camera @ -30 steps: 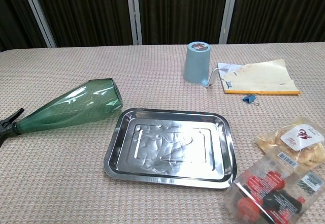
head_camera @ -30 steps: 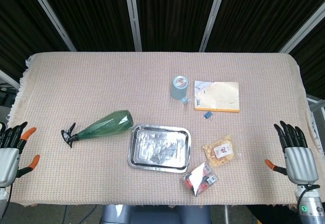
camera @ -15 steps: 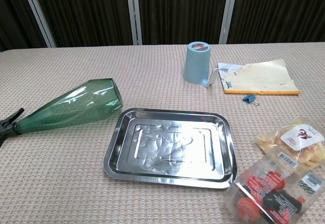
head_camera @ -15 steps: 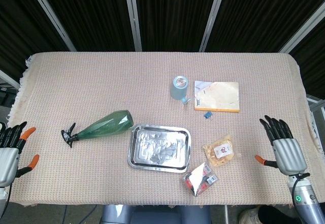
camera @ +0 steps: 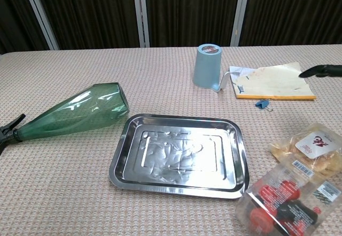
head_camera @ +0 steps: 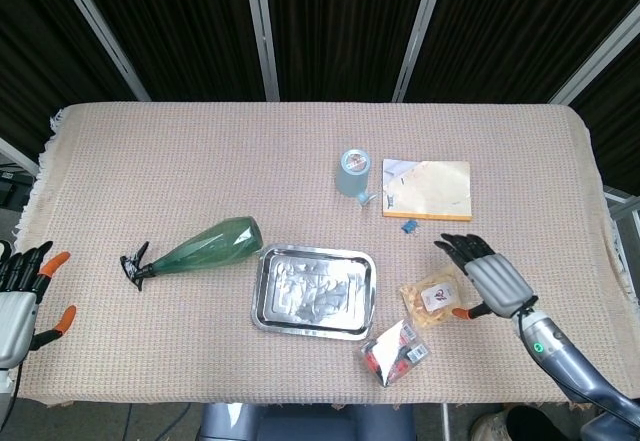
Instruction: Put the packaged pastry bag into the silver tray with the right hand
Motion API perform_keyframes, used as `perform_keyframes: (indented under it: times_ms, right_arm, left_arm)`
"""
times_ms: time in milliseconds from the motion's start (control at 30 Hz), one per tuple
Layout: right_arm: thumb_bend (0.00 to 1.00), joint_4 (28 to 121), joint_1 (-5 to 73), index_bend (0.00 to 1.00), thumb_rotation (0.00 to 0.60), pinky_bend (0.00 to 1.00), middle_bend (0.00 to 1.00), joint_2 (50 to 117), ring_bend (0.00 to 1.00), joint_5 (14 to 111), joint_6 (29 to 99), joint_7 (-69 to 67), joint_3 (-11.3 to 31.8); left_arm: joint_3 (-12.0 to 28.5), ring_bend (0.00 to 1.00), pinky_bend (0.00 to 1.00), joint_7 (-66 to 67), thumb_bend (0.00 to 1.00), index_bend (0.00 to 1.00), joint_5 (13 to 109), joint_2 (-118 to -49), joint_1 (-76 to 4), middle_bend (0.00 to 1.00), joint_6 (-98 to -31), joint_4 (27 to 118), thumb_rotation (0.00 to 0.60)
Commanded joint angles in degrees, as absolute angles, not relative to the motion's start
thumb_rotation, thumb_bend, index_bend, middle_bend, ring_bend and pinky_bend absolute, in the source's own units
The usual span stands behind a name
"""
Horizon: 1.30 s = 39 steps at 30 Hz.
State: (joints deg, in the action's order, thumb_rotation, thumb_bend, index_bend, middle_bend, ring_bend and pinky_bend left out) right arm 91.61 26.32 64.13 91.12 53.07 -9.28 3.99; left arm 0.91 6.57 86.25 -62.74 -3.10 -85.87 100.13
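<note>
The pastry bag, lying just right of the silver tray, is judged light, crinkly and slippery, best taken across its middle by the empty, spread right hand beside it

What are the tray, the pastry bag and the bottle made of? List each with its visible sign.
Tray: likely steel, polished; its mirror-like floor shows rippled reflections.
Pastry bag: apparently clear, glossy plastic film; the pale pastries show through around a white label.
Bottle: translucent green, probably plastic though glass is possible; light passes through its body, and the black nozzle looks plastic.
</note>
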Motion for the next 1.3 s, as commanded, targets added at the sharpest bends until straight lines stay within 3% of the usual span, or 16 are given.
perform_keyframes:
  times_ms: [33, 467, 1100, 1300]
  right_arm:
    - [0.08, 90.4, 30.2, 0.07, 0.6, 0.0, 0.0, 65.8, 0.0, 91.6, 48.1, -10.8, 3.1]
    - [0.09, 88.0, 37.2, 0.09, 0.6, 0.0, 0.0, 70.5, 0.0, 89.2, 38.1, -6.1, 1.6]
    - [0.1, 86.7, 38.3, 0.17, 0.6, 0.0, 0.04, 68.8, 0.0, 83.9, 36.0, -2.3, -0.6]
    - [0.11, 84.1, 38.5, 0.27, 0.6, 0.02, 0.11, 70.2, 0.0, 83.9, 36.4, -2.5, -1.3]
  left_arm:
    - [0.9, 0.0, 0.0, 6.5, 0.34, 0.14, 86.1, -62.7, -3.2, 0.0, -85.7, 100.1, 0.6]
    - [0.9, 0.0, 0.0, 5.4, 0.34, 0.14, 84.8, -63.3, -3.3, 0.0, -84.6, 98.6, 0.6]
    - [1.1, 0.0, 0.0, 6.0, 0.34, 0.14, 84.8, -63.6, -3.6, 0.0, -84.2, 98.8, 0.6]
    - [1.0, 0.0, 0.0, 6.4, 0.34, 0.14, 85.0, -63.3, -3.5, 0.0, -84.5, 99.4, 0.6]
